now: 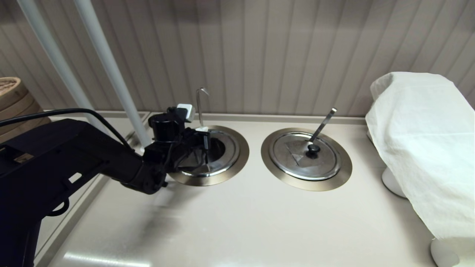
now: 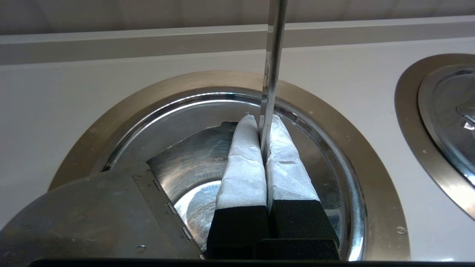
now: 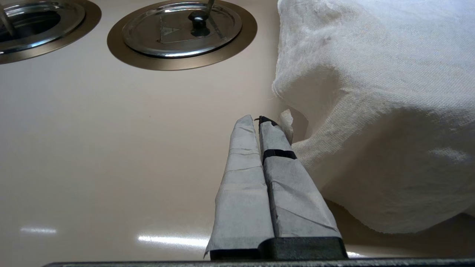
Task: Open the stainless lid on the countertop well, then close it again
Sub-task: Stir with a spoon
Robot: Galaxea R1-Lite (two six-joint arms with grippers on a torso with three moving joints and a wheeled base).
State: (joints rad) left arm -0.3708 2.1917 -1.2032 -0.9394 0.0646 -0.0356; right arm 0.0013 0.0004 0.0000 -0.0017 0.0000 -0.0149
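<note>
The countertop well (image 1: 237,163) lies at the back left, and its hook-tipped ladle handle (image 1: 200,105) stands upright at the far rim. Its stainless lid (image 2: 92,215) is folded open along a hinge, so the shiny inside of the well (image 2: 193,163) shows. The black knob is hidden. My left gripper (image 1: 203,130) hangs over the opening, shut. In the left wrist view the fingertips (image 2: 243,129) meet around the ladle handle (image 2: 272,55), which shows in the slit between them. I cannot tell whether they pinch it. My right gripper (image 3: 258,120) is shut over bare counter, empty.
The twin lid (image 1: 304,155) with a straight flat-tipped handle (image 1: 323,124) covers the right-hand well. A white cloth (image 1: 423,141) drapes something bulky at the right, close to my right gripper. Bamboo steamers (image 1: 15,100) and white poles (image 1: 107,66) stand at the left.
</note>
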